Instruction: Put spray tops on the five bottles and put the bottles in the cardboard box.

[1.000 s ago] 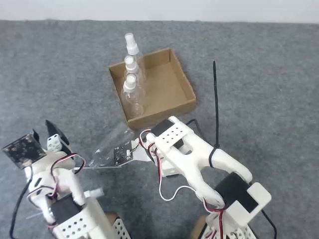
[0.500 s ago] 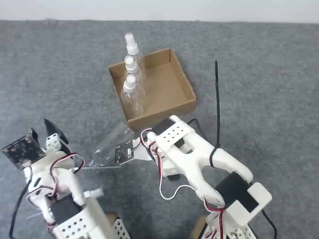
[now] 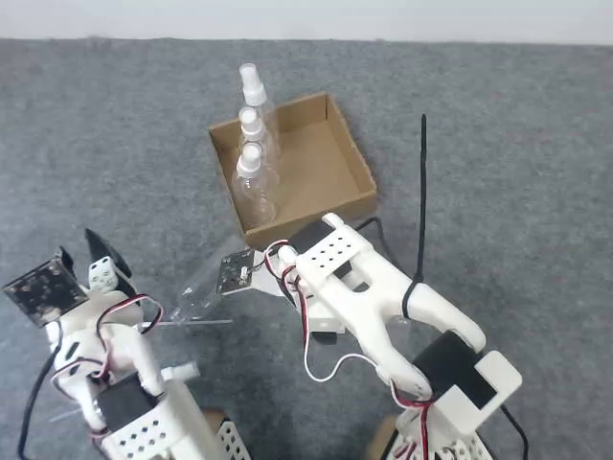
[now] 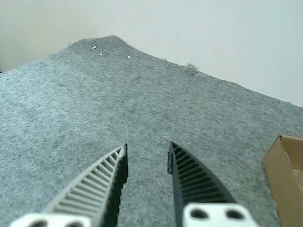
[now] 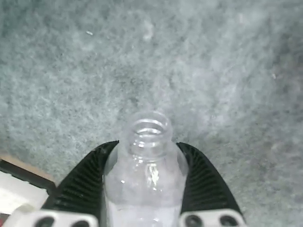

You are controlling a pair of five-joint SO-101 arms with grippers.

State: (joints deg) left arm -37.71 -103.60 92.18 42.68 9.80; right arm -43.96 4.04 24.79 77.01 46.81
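While the right gripper (image 5: 147,144) clamps a clear, uncapped plastic bottle (image 5: 146,177) near the brown cardboard box (image 3: 311,218), the left gripper (image 4: 147,146) hangs slightly parted, empty; capping seems next, needing a spray top.

Soft, even light falls from above on the grey mat (image 3: 115,144), bright, with only faint, soft-edged shadows around the arms. The cardboard box (image 3: 350,158) is lit evenly inside, and the three capped bottles (image 3: 257,153) in it carry small white glints. From the right wrist the open bottle (image 5: 144,161) shows bright specks on its rim and neck. From the left wrist the wall (image 4: 213,38) glows pale above the mat
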